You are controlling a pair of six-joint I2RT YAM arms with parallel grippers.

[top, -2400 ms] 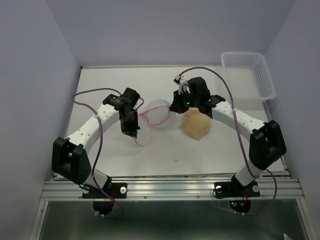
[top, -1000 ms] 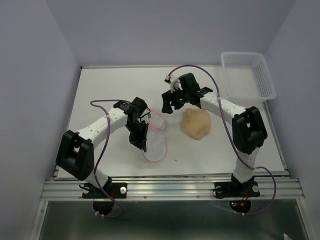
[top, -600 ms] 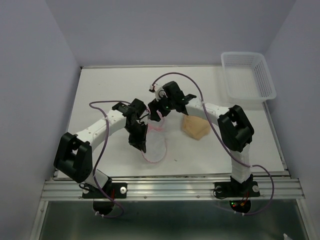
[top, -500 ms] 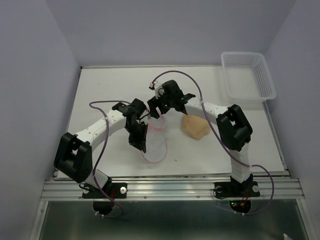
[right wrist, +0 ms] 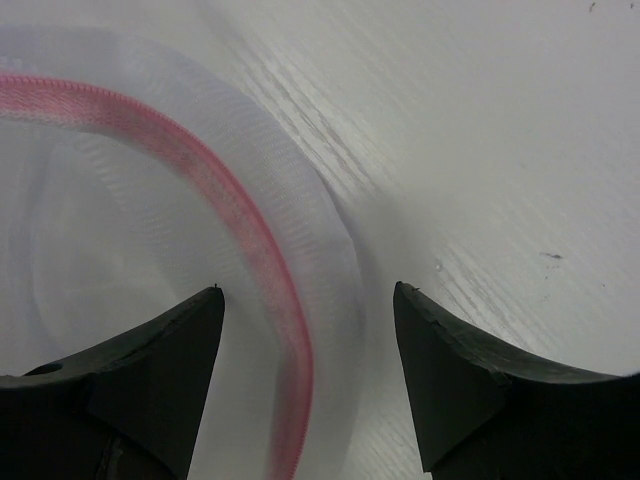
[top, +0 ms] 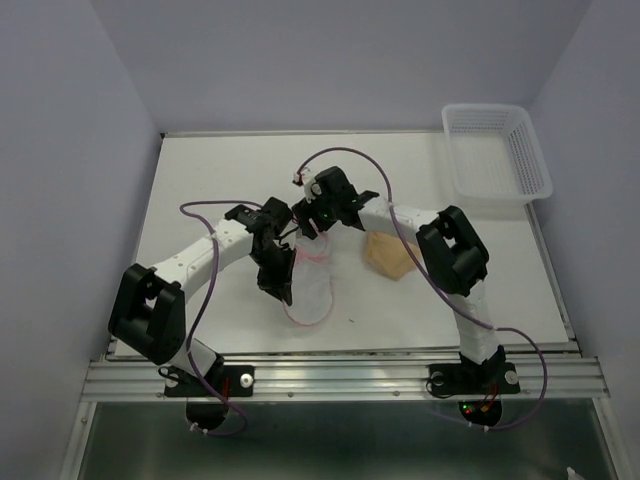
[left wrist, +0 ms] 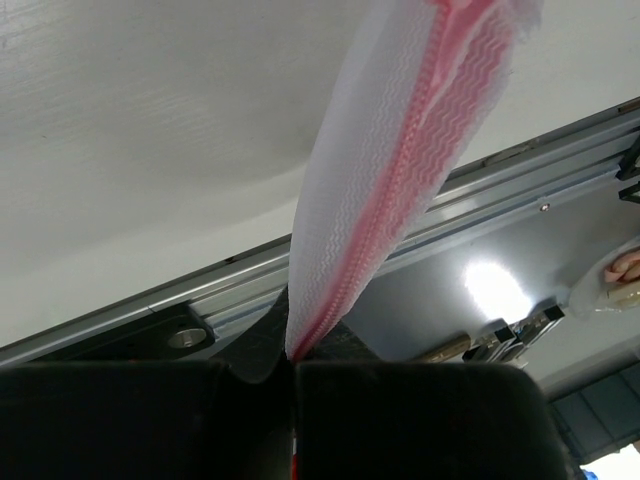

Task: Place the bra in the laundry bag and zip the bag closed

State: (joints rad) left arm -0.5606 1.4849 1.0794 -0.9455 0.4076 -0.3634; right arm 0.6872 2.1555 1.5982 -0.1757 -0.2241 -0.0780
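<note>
Our left claw point(left wrist: 293, 362) pinches the bag point(left wrist: 350, 180) by its zipper point(left wrist: 395, 200), probably to hold the mouth up. Our right claw point(right wrist: 305, 300) is spread astride that zipper, poised to grip the opposite edge. The bra point(top: 388, 255) lies on the counter point(top: 220, 180) just beside the bag, not inside it.

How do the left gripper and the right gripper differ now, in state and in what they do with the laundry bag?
The left gripper is shut on the laundry bag, pinching its pink zipper edge; the right gripper is open and holds nothing. The left gripper is at the bag's left edge; the right gripper straddles the zipper at its far rim. Both are at the bag; neither touches the bra.
</note>
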